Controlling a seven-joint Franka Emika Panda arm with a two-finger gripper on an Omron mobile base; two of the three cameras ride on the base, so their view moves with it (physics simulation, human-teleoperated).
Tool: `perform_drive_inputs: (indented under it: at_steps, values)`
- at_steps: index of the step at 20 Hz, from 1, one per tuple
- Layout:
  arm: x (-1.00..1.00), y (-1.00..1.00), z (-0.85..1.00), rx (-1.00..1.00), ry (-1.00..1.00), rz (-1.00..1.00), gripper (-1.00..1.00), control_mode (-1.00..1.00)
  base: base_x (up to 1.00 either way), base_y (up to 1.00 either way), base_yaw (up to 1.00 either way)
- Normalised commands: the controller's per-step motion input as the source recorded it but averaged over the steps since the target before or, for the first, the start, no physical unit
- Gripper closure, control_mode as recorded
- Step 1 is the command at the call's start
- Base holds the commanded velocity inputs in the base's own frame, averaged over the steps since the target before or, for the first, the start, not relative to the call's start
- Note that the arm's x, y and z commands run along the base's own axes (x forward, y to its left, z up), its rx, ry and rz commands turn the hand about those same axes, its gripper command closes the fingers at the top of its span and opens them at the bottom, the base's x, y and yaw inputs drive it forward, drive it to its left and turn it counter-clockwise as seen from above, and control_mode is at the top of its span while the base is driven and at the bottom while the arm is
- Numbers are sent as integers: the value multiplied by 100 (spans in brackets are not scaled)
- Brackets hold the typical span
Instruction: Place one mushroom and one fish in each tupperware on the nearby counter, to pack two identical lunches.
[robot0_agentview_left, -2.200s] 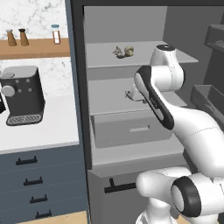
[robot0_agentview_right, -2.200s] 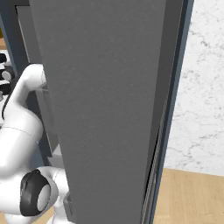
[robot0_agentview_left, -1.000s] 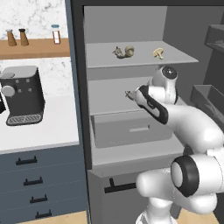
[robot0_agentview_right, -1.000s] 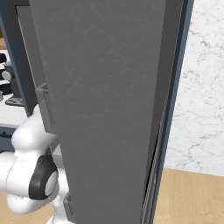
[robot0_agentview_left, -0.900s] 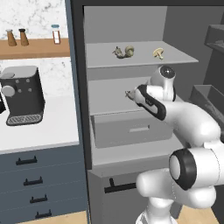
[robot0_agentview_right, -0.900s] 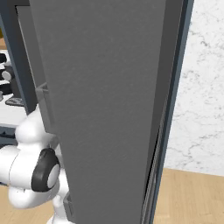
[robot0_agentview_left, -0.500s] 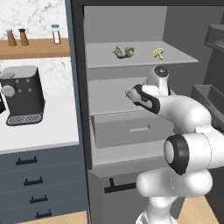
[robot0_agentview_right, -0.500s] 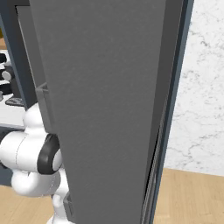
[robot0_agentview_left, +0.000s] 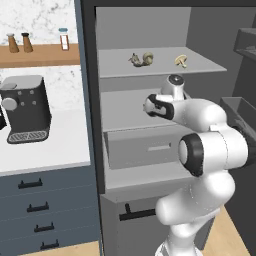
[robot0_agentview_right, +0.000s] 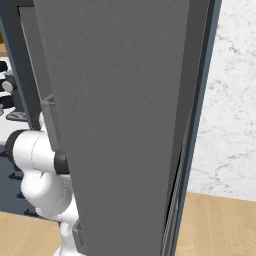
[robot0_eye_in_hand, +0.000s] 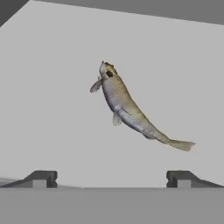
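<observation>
1. Left base view: the white arm (robot0_agentview_left: 210, 150) rose from the lower right and reached into an open grey refrigerator cabinet (robot0_agentview_left: 95, 100), its wrist level with the middle shelf (robot0_agentview_left: 125, 112).
2. The gripper (robot0_eye_in_hand: 111, 179) was seen in the hand view, where the two dark finger tips (robot0_eye_in_hand: 41, 178) stood far apart at the bottom edge, spread wide with nothing between them.
3. Hand view: one fish (robot0_eye_in_hand: 127, 107) lay on a pale grey surface ahead of the gripper, clear of both tips. Its head pointed toward the upper left and its tail toward the lower right.
4. Left base view: on the top shelf (robot0_agentview_left: 160, 62) a mushroom (robot0_agentview_left: 182, 60) sat toward the right, and two small items (robot0_agentview_left: 141, 59) lay close together near the middle; at this size they could be another fish and mushroom, but the kind was not certain.
5. Below the middle shelf, a grey drawer (robot0_agentview_left: 145, 147) stood inside the cabinet.
6. The counter (robot0_agentview_left: 45, 150) extended to the left of the cabinet, white above dark blue-grey drawers with black handles. A black coffee machine (robot0_agentview_left: 25, 107) stood on it.
7. A wooden wall shelf (robot0_agentview_left: 37, 52) above the counter carried three small bottles (robot0_agentview_left: 63, 39).
8. Right base view: a large grey door panel (robot0_agentview_right: 125, 125) blocked most of the scene, with part of the arm visible at its left.
</observation>
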Motion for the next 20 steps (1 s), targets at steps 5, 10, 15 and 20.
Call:
perform_drive_inputs:
  at_steps: [5,10,15,20]
  values:
    - [50,-1,-31,-3,5,0,-100,-100,0,0,0]
    - [42,-10,-39,-3,3,0,-100,-100,0,0,0]
    - [33,-3,-34,-1,1,0,-100,-100,0,0,0]
    - [41,-8,-25,0,0,0,-100,-100,0,0,0]
